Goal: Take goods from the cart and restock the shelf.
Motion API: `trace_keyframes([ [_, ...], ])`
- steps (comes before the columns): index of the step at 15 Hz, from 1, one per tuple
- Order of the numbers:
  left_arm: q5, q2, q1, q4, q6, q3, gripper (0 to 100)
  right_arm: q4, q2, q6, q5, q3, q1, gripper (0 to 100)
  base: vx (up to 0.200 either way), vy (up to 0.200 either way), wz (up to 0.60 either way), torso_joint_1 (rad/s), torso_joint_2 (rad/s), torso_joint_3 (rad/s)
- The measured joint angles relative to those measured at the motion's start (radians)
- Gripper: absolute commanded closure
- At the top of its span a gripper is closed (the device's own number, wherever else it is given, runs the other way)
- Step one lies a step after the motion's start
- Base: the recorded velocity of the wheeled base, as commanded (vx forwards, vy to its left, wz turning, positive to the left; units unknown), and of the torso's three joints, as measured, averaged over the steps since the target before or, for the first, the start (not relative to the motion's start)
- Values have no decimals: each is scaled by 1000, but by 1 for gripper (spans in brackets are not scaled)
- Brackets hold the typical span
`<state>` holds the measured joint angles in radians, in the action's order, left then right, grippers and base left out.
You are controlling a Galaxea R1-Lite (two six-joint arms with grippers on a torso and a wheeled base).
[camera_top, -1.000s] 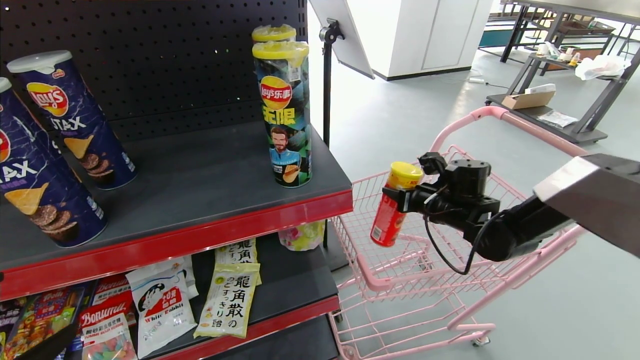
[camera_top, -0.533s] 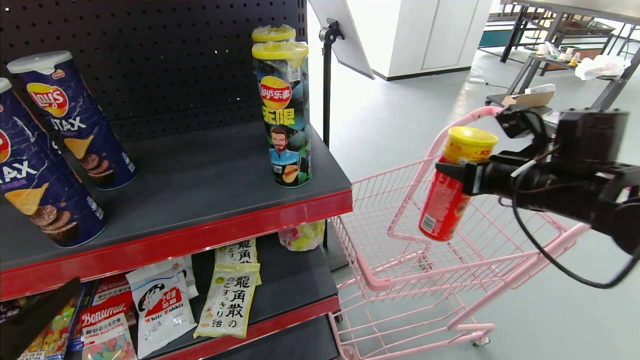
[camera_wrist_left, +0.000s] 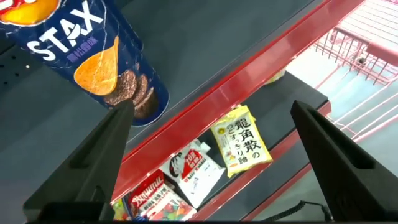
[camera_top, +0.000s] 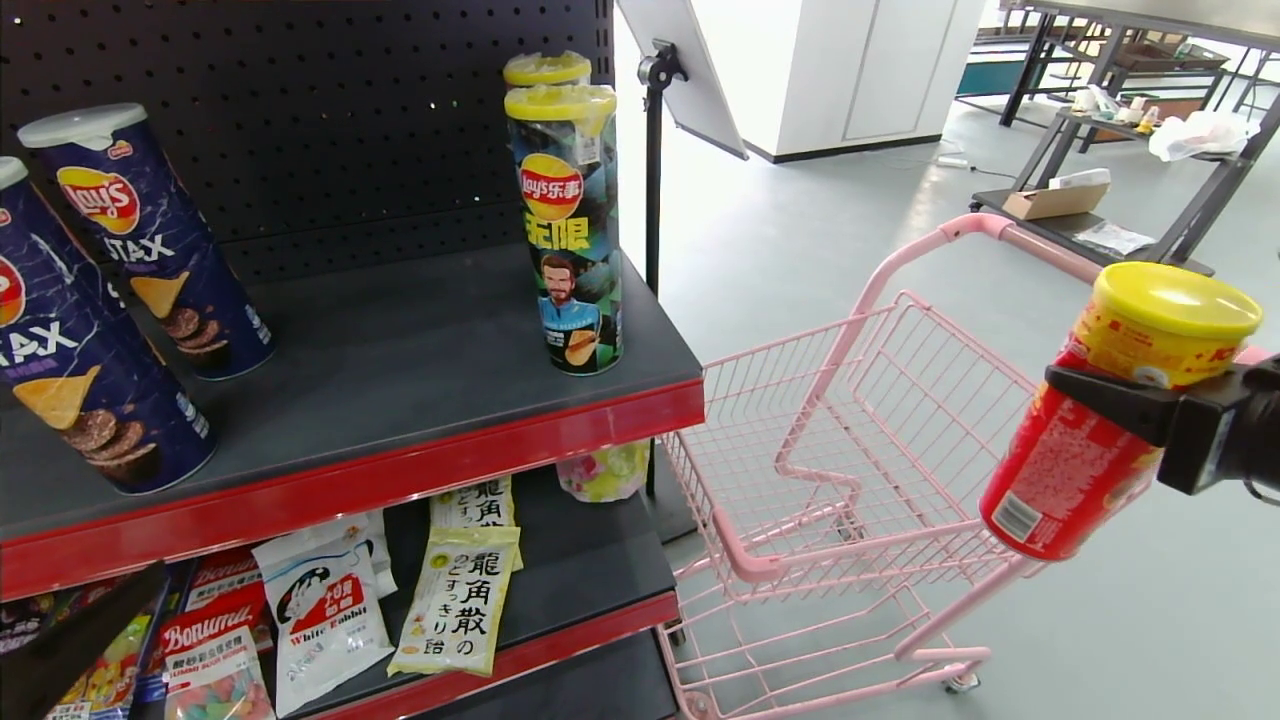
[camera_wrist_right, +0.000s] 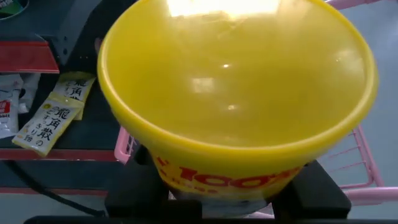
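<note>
1. Right gripper [camera_top: 1120, 412] pinches our yellow-lidded red cylindrical can [camera_top: 1075, 475], right edge of frame, clear of the pink wire cart [camera_top: 905, 262].
2. We must yet set it on the dark metal shelf [camera_top: 400, 345], upper left.

Left hand [camera_wrist_left: 211, 111] is hovering in front of the shelf [camera_wrist_left: 205, 43], fingers spread wide. A blue chip can [camera_wrist_left: 93, 56] is standing near the shelf's red front edge. A yellow packet [camera_wrist_left: 241, 142] and a white packet [camera_wrist_left: 194, 171] are lying on the lower board.

Pale grey floor [camera_top: 800, 240], brightly lit. A white cabinet [camera_top: 860, 70] stands at the back; right of it, a black-framed rack [camera_top: 1160, 262] holds a cardboard box [camera_top: 1055, 198]; left of it, a tilted white board [camera_top: 690, 80].
</note>
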<state>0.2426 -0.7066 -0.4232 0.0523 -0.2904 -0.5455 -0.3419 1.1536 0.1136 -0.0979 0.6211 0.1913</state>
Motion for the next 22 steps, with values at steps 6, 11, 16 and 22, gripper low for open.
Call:
trace_keyframes([
  [6, 0, 11, -1, 0, -13, 1, 0, 11, -52, 2, 28, -3, -4, 100, 0, 0, 0, 163, -417, -248],
  [11, 0, 14, 0, 0, -12, 4, 0, 11, -45, 12, -8, 12, 9, 100, 0, 0, 0, 186, -451, -266],
  [16, 0, 14, 0, 0, -13, 3, 0, 25, -34, 17, -120, 34, 22, 100, -40, 0, 0, 66, -145, -82],
  [22, 12, 12, 0, 2, -24, 6, 0, 27, -35, 24, -118, 14, 21, 100, -167, 0, 0, 8, -2, -4],
])
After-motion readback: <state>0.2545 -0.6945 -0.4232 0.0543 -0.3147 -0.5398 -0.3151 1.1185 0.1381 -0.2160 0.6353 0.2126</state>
